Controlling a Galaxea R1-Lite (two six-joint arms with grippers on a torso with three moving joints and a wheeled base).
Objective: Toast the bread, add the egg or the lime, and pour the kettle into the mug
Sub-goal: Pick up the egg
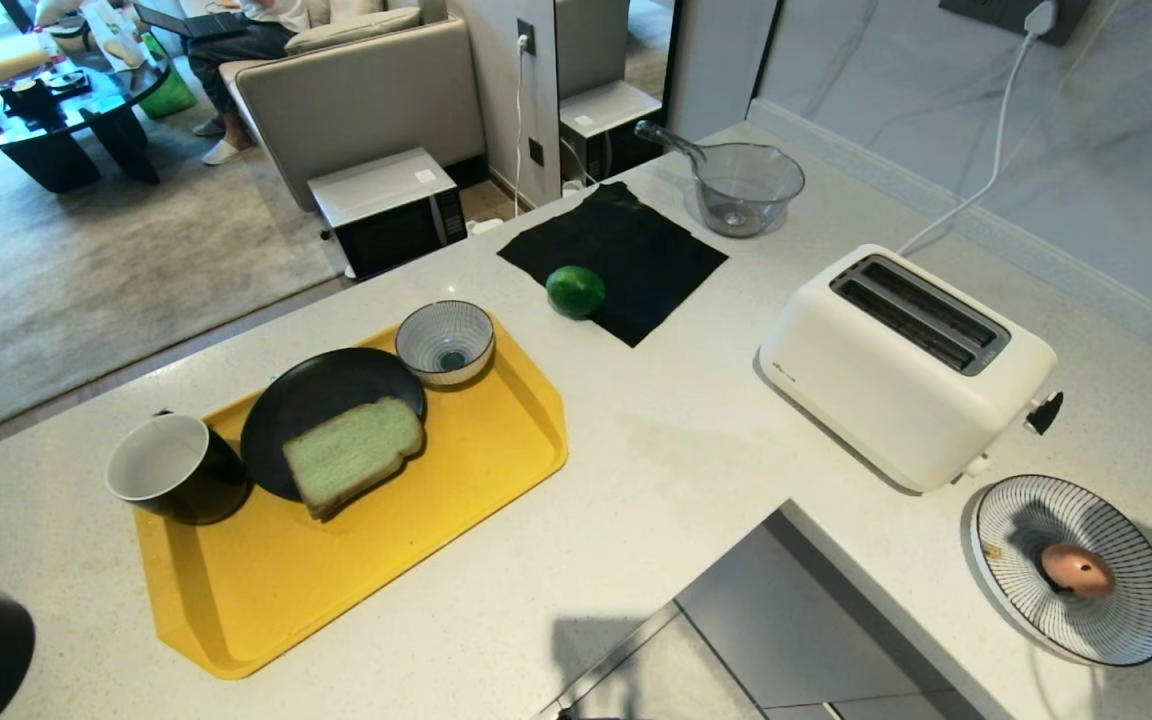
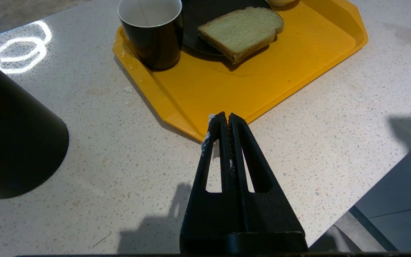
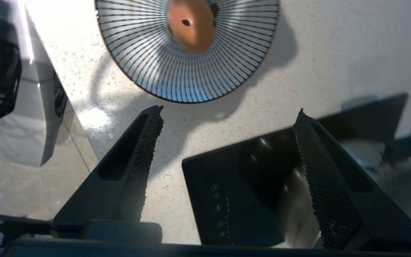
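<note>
Right gripper (image 3: 227, 117), jaws wide and empty, hangs above the counter just short of the striped plate (image 3: 148, 75). The egg (image 3: 191, 25) lies at the plate's centre, ahead of the jaws, its long axis roughly in line with the approach. Beside the plate: a black panel (image 3: 234, 192) and the counter's edge. Left gripper (image 2: 226, 119) is closed, far from the plate.

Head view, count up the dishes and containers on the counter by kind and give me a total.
Mug: 1
Striped bowl on the yellow tray: 1
Black plate under the bread: 1
Striped plate with the egg: 1
Clear glass bowl: 1
Total: 5
</note>
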